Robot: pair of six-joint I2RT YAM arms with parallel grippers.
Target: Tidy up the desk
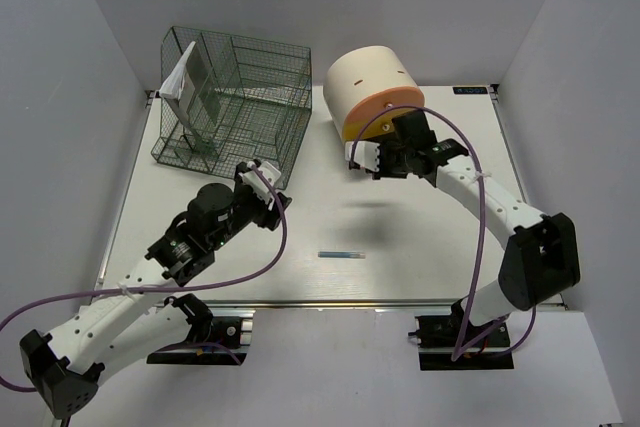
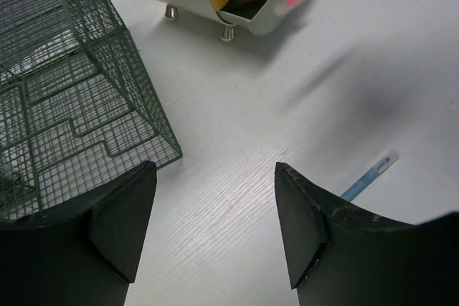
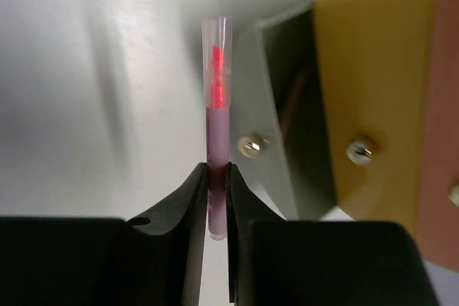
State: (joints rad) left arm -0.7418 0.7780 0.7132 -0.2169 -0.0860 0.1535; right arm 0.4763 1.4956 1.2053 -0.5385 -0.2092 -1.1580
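Beside the drawer unit (image 1: 372, 87): pink pen (image 3: 217, 112) at the open drawer (image 3: 269, 98)

Your right gripper (image 3: 217, 177) pinches the pink pen by one end, its tip just beside the drawer's rim (not yet over it, I judge). Release early or clip that rim and it falls to the desk (image 1: 400, 237) beneath the unit. Your left gripper (image 2: 215, 198) hangs wide and empty, well left of the unit.

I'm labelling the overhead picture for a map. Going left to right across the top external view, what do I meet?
Folded white paper in the wire rack → left gripper → blue pen. The drawer unit and right gripper, shut on a pink pen, overlap the blue pen's span, so omitted.
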